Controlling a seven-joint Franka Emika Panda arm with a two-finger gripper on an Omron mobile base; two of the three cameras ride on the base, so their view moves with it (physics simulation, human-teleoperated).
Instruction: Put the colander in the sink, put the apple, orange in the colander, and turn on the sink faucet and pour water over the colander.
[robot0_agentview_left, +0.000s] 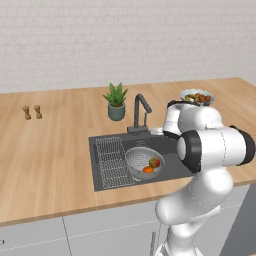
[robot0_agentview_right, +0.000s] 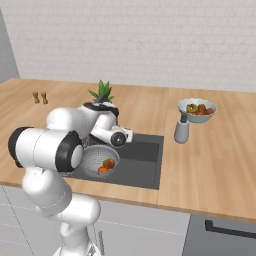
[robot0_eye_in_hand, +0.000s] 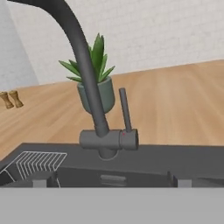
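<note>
We judge the sink faucet (robot0_eye_in_hand: 94, 100) a stiff, smooth, fixed fitting, so the place to push is its slim upright lever (robot0_eye_in_hand: 125, 109), which rises on the right of the squarish base at the far edge of the sink (robot0_agentview_left: 100, 175); we expect it to swing under a light nudge and slip off a careless one. It is dark grey, with a curved gooseneck spout, and a potted plant (robot0_eye_in_hand: 97, 83) stands just behind it. Our gripper (robot0_eye_in_hand: 112, 183) faces the lever with its jaws spread wide and empty (only the tips show). The colander (robot0_agentview_left: 142, 162) sits in the basin holding the apple (robot0_agentview_left: 155, 162) and orange (robot0_agentview_left: 148, 169); no water runs yet.
</note>
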